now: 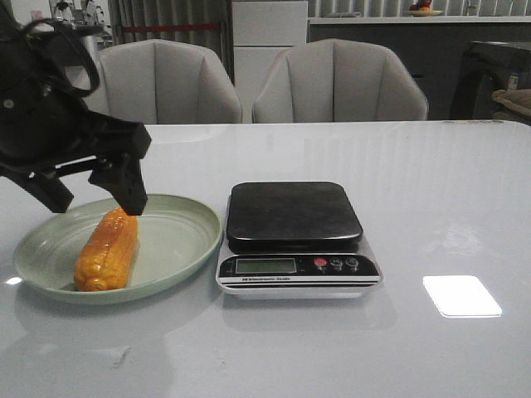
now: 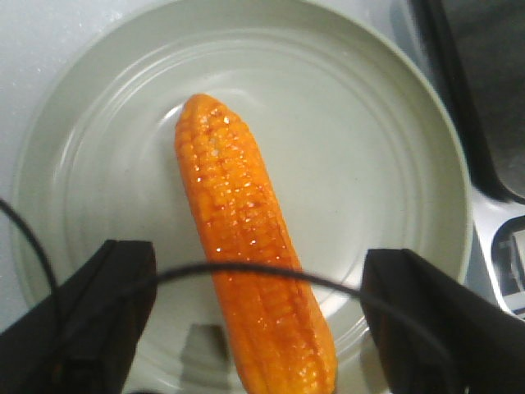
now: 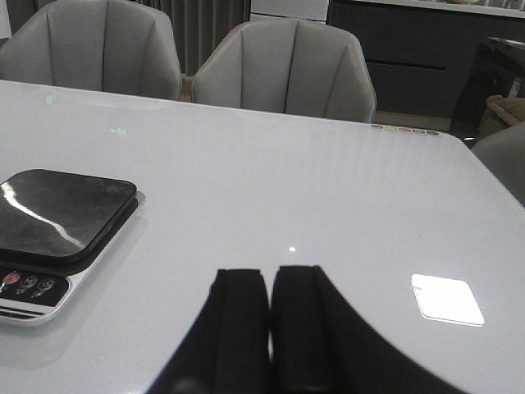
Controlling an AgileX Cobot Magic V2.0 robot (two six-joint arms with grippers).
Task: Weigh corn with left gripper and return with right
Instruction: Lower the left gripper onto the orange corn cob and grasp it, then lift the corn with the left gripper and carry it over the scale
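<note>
A pale green plate (image 1: pixel 178 249) sits on the white table (image 1: pixel 431 215), just left of the scale (image 1: pixel 296 240), and holds one thing: the corn (image 1: pixel 106 249). The cob lies flat left of the plate's middle, its long axis running from the near rim toward the far side, tilted slightly right at the far end; its narrower tip (image 2: pixel 199 105) points toward the far side of the table. The left gripper (image 1: pixel 93 199) hangs over the cob's far end, fingers spread wide on either side, not gripping. The right gripper (image 3: pixel 269 300) has its fingers close together over bare table, holding nothing.
</note>
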